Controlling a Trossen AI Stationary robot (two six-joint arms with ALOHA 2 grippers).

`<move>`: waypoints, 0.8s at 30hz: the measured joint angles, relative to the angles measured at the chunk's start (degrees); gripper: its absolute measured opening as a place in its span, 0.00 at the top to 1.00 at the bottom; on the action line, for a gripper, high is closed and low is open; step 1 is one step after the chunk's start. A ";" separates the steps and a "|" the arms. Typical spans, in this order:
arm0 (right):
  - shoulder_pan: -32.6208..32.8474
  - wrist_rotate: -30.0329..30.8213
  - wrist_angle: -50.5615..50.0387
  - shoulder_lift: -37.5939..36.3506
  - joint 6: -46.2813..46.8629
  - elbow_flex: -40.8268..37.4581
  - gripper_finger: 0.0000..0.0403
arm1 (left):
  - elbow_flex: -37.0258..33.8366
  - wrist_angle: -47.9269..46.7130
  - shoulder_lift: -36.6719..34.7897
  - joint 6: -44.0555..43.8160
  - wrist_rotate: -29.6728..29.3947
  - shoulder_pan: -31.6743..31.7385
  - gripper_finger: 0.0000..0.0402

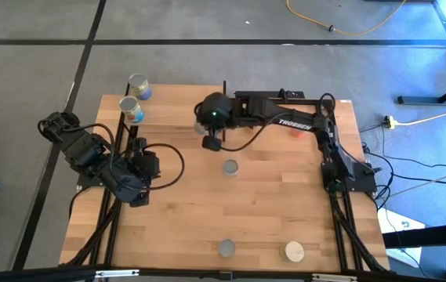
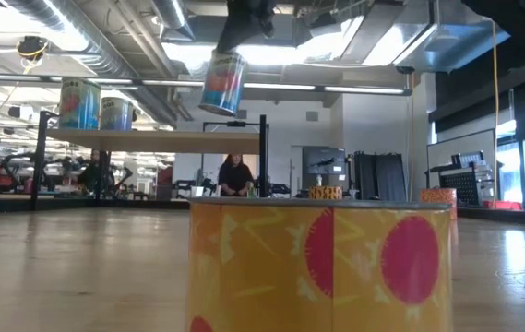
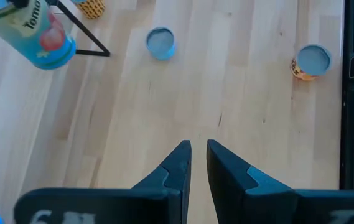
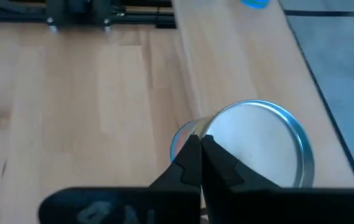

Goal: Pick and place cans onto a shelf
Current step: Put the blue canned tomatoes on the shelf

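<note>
My right gripper (image 4: 200, 148) is shut on a can (image 2: 223, 81) with a pale blue label and a silver top. The can hangs tilted, higher than the shelf board (image 2: 151, 140) and near the shelf's right post (image 2: 262, 152). Two cans (image 2: 79, 103) (image 2: 114, 112) stand upright on the shelf's left end. In the high view my right gripper (image 1: 204, 127) is at the far middle of the table. My left gripper (image 1: 139, 193) waits at the table's left. Its fingers (image 3: 183, 155) are drawn together to a narrow slit with nothing between them. My right gripper pinches the can's top rim (image 4: 192, 132) between its two fingers, at the edge of the silver lid (image 4: 257, 149). The fingers slant down onto it from the table's right side. The can hangs below them, lifted clear and tilted.
Loose cans stand on the table: a grey-topped one (image 1: 230, 167) at the middle, a grey-topped one (image 1: 226, 248) and a cream-topped one (image 1: 294, 251) at the near edge, and a reddish one (image 1: 295, 129) under the right arm. A yellow can with red spots (image 2: 322, 267) fills the low view's foreground.
</note>
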 joint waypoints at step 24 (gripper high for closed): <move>-7.25 -2.80 -1.65 1.07 -3.05 -0.35 1.00 | 0.00 0.00 0.00 -0.11 -1.81 0.00 0.89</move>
